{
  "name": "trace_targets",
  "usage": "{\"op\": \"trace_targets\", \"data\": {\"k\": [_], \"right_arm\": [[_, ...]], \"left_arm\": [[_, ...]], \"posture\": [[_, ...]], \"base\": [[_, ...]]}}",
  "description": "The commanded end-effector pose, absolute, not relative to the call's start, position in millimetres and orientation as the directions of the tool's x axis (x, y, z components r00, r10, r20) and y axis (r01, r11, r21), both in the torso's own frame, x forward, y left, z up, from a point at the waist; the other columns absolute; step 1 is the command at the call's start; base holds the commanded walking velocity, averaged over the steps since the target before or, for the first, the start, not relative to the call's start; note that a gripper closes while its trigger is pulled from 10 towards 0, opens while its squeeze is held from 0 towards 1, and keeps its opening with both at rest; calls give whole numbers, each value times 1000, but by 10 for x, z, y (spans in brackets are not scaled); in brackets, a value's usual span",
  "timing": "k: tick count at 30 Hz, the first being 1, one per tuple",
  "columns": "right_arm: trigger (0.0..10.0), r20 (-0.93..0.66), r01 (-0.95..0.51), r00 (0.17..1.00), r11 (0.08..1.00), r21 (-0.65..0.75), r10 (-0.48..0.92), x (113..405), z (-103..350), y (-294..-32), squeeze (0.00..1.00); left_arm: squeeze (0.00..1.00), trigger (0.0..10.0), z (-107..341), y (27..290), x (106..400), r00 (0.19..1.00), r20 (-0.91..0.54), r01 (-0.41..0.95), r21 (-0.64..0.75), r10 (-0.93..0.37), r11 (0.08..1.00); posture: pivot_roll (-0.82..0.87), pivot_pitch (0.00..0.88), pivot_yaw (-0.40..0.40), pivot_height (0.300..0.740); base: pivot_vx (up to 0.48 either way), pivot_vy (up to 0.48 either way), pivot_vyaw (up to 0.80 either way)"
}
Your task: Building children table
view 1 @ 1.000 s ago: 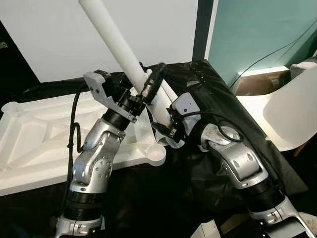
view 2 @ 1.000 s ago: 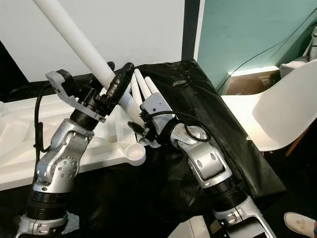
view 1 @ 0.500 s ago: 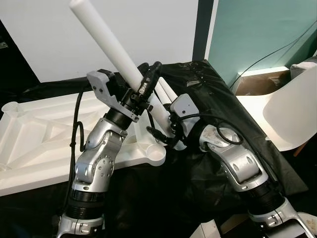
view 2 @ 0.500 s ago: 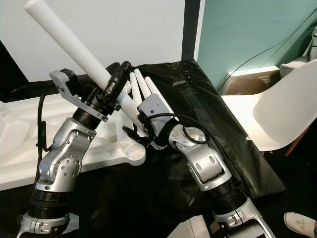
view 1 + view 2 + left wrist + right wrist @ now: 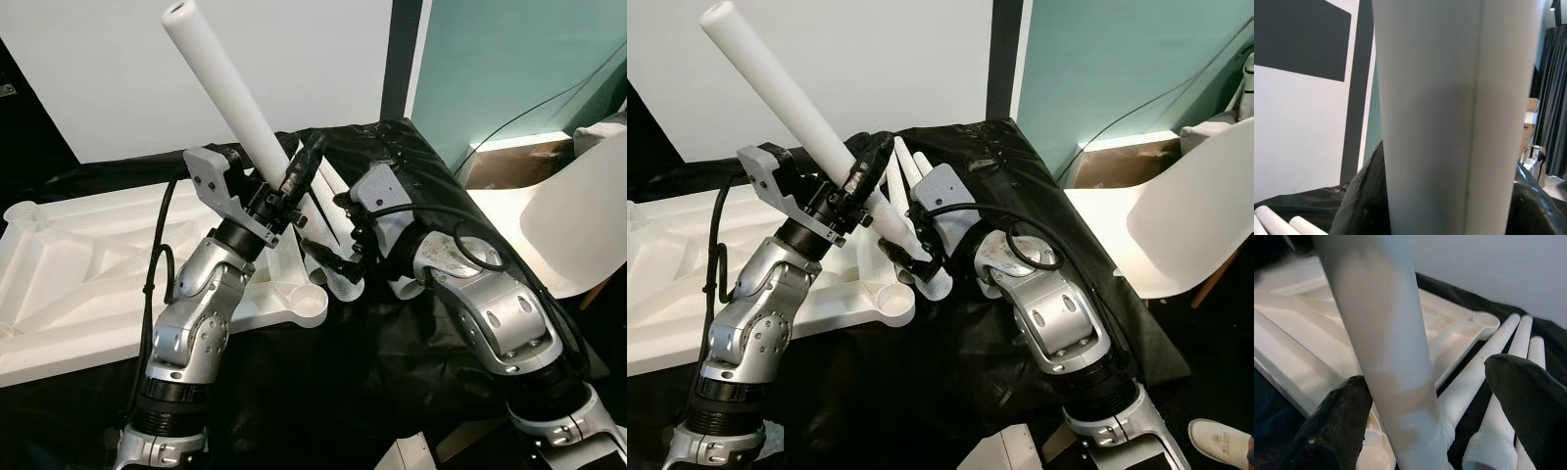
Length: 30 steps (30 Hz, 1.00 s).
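A long white table leg [image 5: 230, 93] slants up to the left, and my left gripper [image 5: 294, 181] is shut on its middle. The leg's lower threaded end hangs just above the corner socket [image 5: 309, 305] of the upturned white table top [image 5: 78, 284]. My right gripper [image 5: 338, 259] is open around that lower end. In the right wrist view one finger [image 5: 1337, 426] rests against the leg [image 5: 1396, 372] and the other finger [image 5: 1528, 401] stands apart from it. In the left wrist view the leg [image 5: 1449, 122] is very close.
Three spare white legs [image 5: 328, 186] lie side by side on the black cloth [image 5: 421, 166] behind the grippers. A white chair [image 5: 578, 225] stands at the right, and a white wall rises behind the table top.
The leg has tipped steeper, its upper end swinging right. My left gripper moved right with it. My right arm moved right and its gripper drew back a little from the leg.
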State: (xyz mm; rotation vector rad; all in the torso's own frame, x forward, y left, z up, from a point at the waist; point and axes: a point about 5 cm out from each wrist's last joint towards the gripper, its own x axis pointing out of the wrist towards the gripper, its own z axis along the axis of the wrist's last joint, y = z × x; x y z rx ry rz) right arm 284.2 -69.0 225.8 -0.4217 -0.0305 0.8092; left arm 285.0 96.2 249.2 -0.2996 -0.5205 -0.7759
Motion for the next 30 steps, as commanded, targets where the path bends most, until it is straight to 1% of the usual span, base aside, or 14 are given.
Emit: {"op": "trace_targets", "data": {"k": [1,7,9,10,12,19,20,22,23,25,26,28,29,30], "right_arm": [[10000,-157,-698,697,613,-369,699,2876,2194,-689,0],[10000,-193,-725,675,592,-353,712,2901,2104,-633,0],[9412,-207,-732,670,588,-345,713,2903,2096,-625,0],[3529,-214,-741,662,582,-336,719,2908,2086,-616,0],[510,-221,-753,649,573,-323,728,2916,2073,-602,0],[0,-220,-762,637,563,-319,739,2927,2074,-588,0],[0,-214,-764,635,561,-318,743,2931,2090,-585,0],[0,-210,-763,635,562,-319,743,2934,2103,-586,0],[0,-206,-761,637,565,-319,743,2938,2117,-586,0],[0,-203,-760,638,566,-319,743,2942,2127,-587,0],[0,-195,-756,642,572,-317,742,2947,2154,-591,0],[0,-189,-754,645,576,-317,741,2951,2173,-595,0],[0,-182,-749,651,584,-313,737,2956,2195,-601,0],[0,-182,-749,651,584,-313,737,2956,2195,-601,0]], "left_arm": [[0,0,2530,921,2850,562,562,749,-35,-607,662],[0,0,2544,913,2851,559,567,748,-30,-605,663],[0,0,2545,913,2846,559,569,747,-29,-604,664],[0,0,2544,915,2841,560,570,745,-29,-601,666],[0,0,2542,921,2833,563,571,741,-29,-598,671],[0,0,2539,943,2828,568,570,735,-26,-593,678],[408,0,2539,952,2830,570,569,733,-26,-593,680],[408,0,2542,955,2831,570,570,732,-26,-591,681],[996,0,2550,961,2835,572,574,730,-30,-586,683],[996,0,2556,965,2838,573,577,728,-33,-582,684],[1000,10000,2585,970,2831,566,590,735,-45,-576,677],[1000,10000,2607,973,2825,560,599,740,-52,-572,670],[35,10000,2633,975,2818,553,610,748,-65,-567,660],[35,10000,2633,975,2818,553,610,748,-65,-567,660]], "posture": [[-51,0,49,740],[-49,0,46,740],[-38,0,40,740],[-34,0,38,740],[-27,0,36,740],[-18,0,38,740],[-18,0,40,740],[-18,0,40,740],[-20,0,42,740],[-20,0,42,740],[-24,0,47,740],[-24,0,47,740],[-26,0,49,740],[-26,0,49,740]], "base": [[0,0,0],[0,0,0],[0,0,0],[0,0,0],[0,0,0],[0,0,0],[0,0,0],[0,0,0],[0,0,0],[0,0,0],[0,0,0],[0,0,0],[0,0,0],[0,0,0]]}}
